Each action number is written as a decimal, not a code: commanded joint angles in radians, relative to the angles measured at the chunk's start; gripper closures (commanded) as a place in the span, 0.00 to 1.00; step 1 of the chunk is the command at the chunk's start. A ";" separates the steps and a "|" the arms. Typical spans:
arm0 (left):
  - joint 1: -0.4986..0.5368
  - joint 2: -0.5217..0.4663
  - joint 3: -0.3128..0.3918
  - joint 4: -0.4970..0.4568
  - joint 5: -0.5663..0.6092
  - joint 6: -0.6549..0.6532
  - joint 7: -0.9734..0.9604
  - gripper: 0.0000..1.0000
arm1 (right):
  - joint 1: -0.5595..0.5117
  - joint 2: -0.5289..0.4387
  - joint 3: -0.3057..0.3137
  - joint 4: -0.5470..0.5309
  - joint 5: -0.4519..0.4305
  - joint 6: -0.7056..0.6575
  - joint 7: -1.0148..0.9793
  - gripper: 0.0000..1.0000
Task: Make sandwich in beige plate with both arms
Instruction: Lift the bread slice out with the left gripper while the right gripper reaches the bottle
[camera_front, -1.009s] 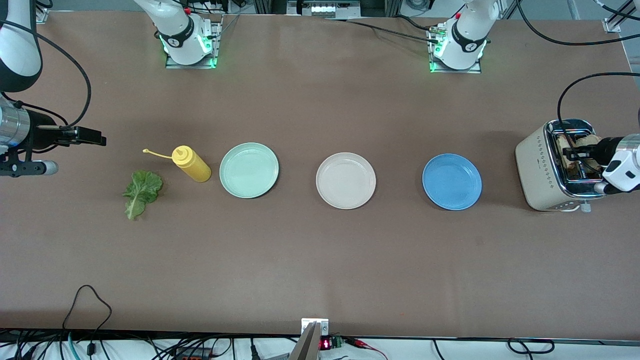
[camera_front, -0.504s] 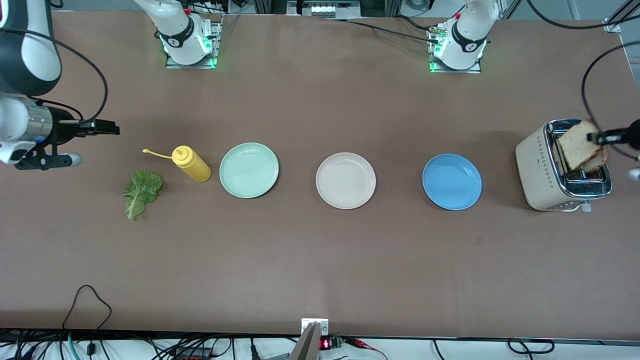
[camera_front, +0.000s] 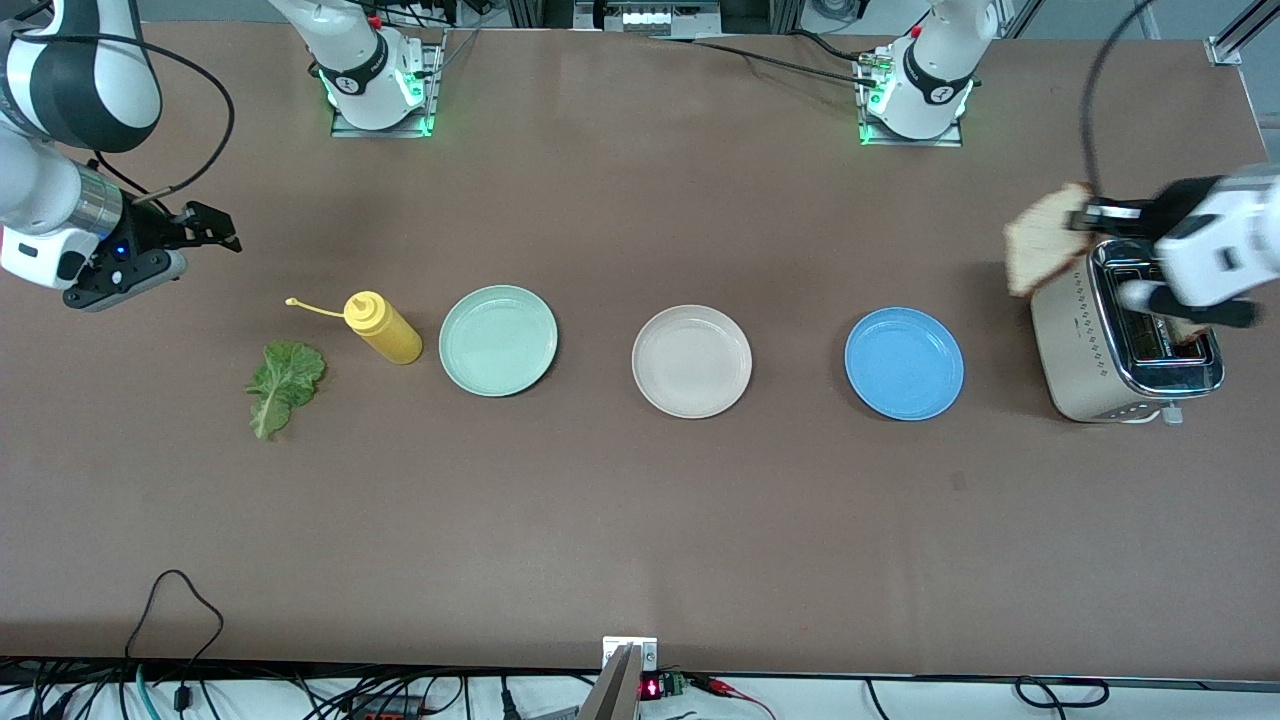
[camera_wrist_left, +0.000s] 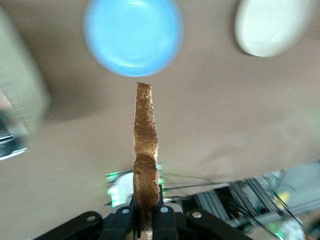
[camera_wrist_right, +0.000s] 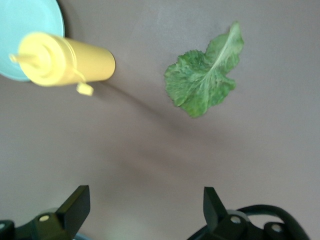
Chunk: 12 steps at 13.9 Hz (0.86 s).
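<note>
Pinching a toast slice (camera_front: 1045, 250) edgewise in my left end effector (camera_front: 1092, 214) above the toaster (camera_front: 1085, 335), I see the beige plate (camera_front: 692, 361) bare on the bench, while my right end effector (camera_front: 212, 228) hangs wide open near the lettuce leaf (camera_front: 280, 382).

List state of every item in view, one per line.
left gripper: shut on toast slice, above the toaster
toast slice: lifted, held by its edge
toaster: upright, another slice in a slot
right gripper: open, empty, over bare table
lettuce leaf: flat on table
mustard bottle: standing upright
beige plate: empty
mint green plate: empty
blue plate: empty
</note>
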 joint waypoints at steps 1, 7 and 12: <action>-0.048 0.058 -0.091 -0.003 -0.075 0.072 -0.117 0.99 | -0.019 -0.015 0.001 -0.055 0.035 0.086 -0.202 0.00; -0.292 0.264 -0.094 -0.003 -0.171 0.408 -0.194 0.99 | -0.164 0.127 -0.022 -0.053 0.437 0.049 -0.763 0.00; -0.387 0.425 -0.093 -0.024 -0.199 0.655 -0.194 0.99 | -0.198 0.226 -0.022 -0.053 0.635 0.030 -1.087 0.00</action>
